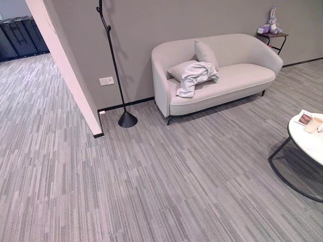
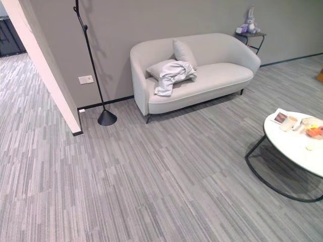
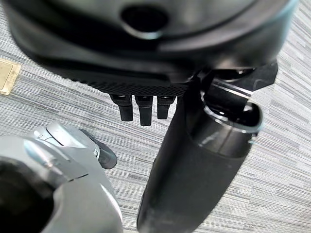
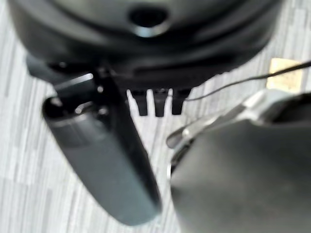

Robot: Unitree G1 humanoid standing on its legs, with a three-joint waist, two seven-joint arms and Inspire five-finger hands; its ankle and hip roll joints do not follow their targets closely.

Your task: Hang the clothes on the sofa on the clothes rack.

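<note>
The clothes (image 1: pixel 194 75) lie crumpled on the sofa (image 1: pixel 237 75), the rack (image 1: pixel 113 60) just beside, both robot hands (image 3: pixel 146 104) (image 4: pixel 158 102) hanging relaxed, empty.

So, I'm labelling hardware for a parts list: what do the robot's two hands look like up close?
Both are dark and glossy. The left hand shows a bulky rounded black thumb beside a row of short black fingertips. The right hand matches it.

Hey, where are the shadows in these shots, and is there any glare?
Left eye view: the rack throws a faint shadow on the wall; the sofa darkens the floor beneath. Right eye view: shadow under the table. Left wrist view: glints on the left hand.
</note>
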